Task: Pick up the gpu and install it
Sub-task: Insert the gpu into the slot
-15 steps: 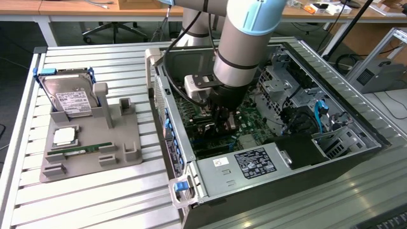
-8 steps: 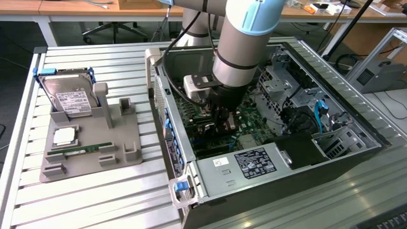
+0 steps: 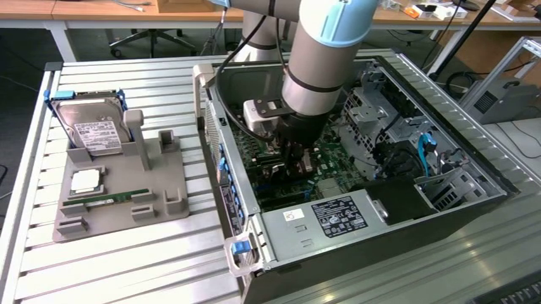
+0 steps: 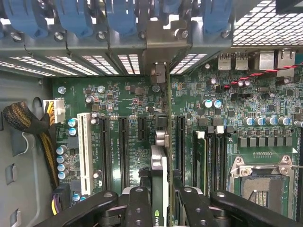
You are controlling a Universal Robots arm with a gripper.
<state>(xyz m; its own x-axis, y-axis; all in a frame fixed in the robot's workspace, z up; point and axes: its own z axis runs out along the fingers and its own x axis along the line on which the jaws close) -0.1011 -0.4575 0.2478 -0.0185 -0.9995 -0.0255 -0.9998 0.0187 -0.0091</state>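
At the exterior view's left, a grey fixture tray (image 3: 127,183) lies on the slatted metal table (image 3: 101,266), carrying a silver hard drive (image 3: 91,130) with a white label, a square processor (image 3: 86,181) and a slim green memory stick (image 3: 108,200). To the right of the tray the open computer case (image 3: 355,215) lies on its side, its green motherboard (image 3: 334,155) exposed. The robot arm (image 3: 325,50) reaches down into the case, and its gripper (image 3: 298,166) sits low over the board. In the wrist view the black fingers (image 4: 137,205) press on either side of the gpu (image 4: 159,189), which is seen edge-on, standing upright between them; the jaws are partly closed, clamped on the card. The card's silver end bracket (image 4: 160,71) meets the case's rear slot openings beneath the blue retention clips (image 4: 120,16), and the card stands several slots to the right of the white slot (image 4: 85,151). The empty processor socket (image 4: 262,177) lies further across the board.
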